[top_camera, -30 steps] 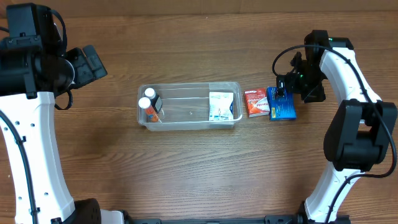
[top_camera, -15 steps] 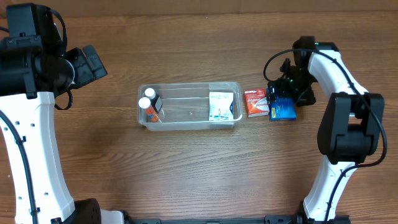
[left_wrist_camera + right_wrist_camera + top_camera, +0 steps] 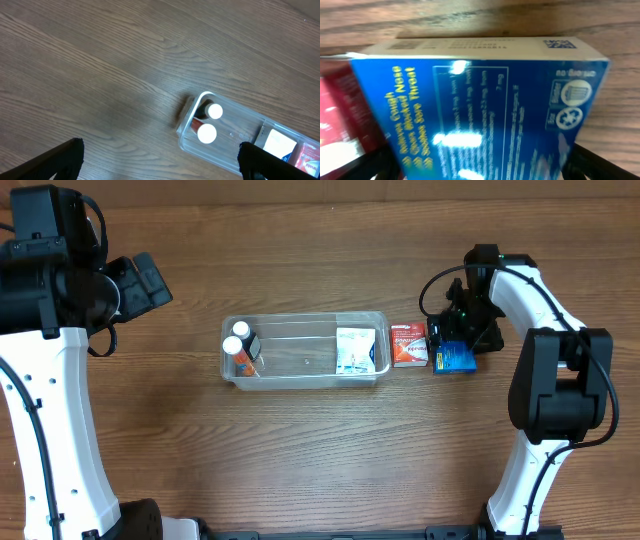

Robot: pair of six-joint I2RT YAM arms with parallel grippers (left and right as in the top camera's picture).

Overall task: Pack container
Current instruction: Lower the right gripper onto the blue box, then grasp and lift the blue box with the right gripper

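The clear container lies mid-table, also in the left wrist view. It holds two white-capped bottles at its left end and a white packet at its right end. A red box lies just right of it, and a blue box lies next to the red box. My right gripper is low over the blue box. It is open, with a finger on each side of the box. My left gripper is open and empty, high over the table left of the container.
The red box lies just off the blue box's left side, close to my right gripper's left finger. Bare wooden table lies around the container. The left arm stands at the far left.
My right gripper has moved a little left and down onto the blue box. The red box has shifted slightly left; the blue box, the container and the left arm have not moved.
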